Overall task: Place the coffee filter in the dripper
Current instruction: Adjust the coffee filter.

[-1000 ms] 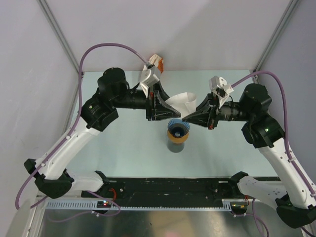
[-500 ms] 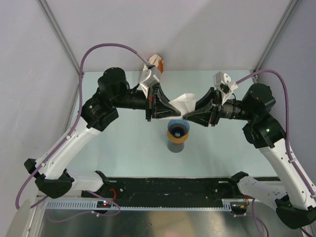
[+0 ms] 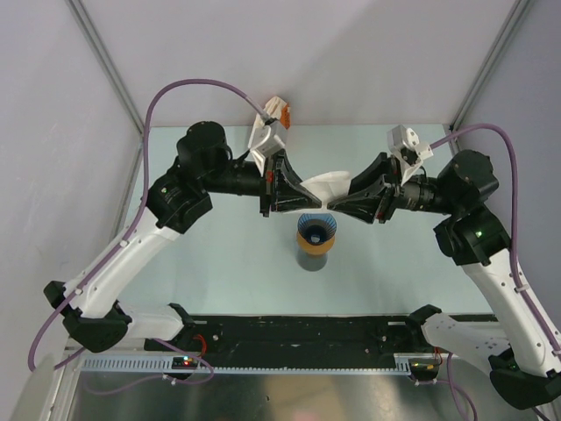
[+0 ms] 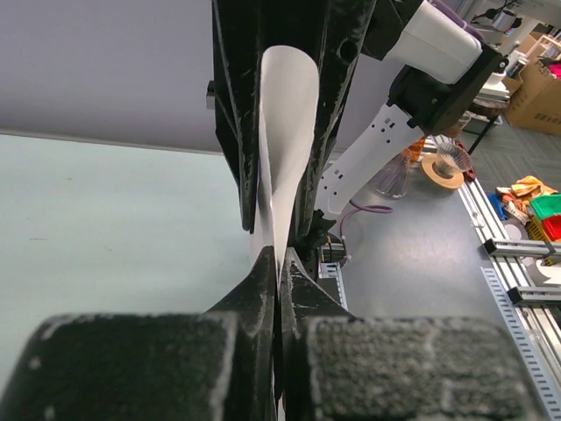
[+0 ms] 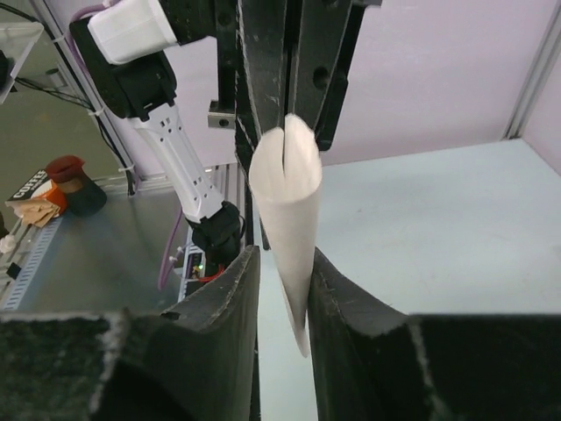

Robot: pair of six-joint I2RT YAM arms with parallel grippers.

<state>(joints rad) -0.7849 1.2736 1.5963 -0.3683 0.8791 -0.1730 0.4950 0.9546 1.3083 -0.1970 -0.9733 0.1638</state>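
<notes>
Filter (image 3: 331,182) now in left pincer (image 4: 279,267) grip.

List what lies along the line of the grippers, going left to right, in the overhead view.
In order: left wrist camera → left gripper → coffee filter → right gripper → right wrist camera. The dripper sits under the filter, so it is left out.

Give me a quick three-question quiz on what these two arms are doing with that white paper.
1. True or false: the coffee filter lies inside the blue dripper.
2. Which tool is pinched shut on the filter? A: left tool. B: right tool.
3. Fill in: the dripper is perched on top of a dark grey ____.
Key: 1 false, it hangs above; 2 A; 3 cup.
</notes>
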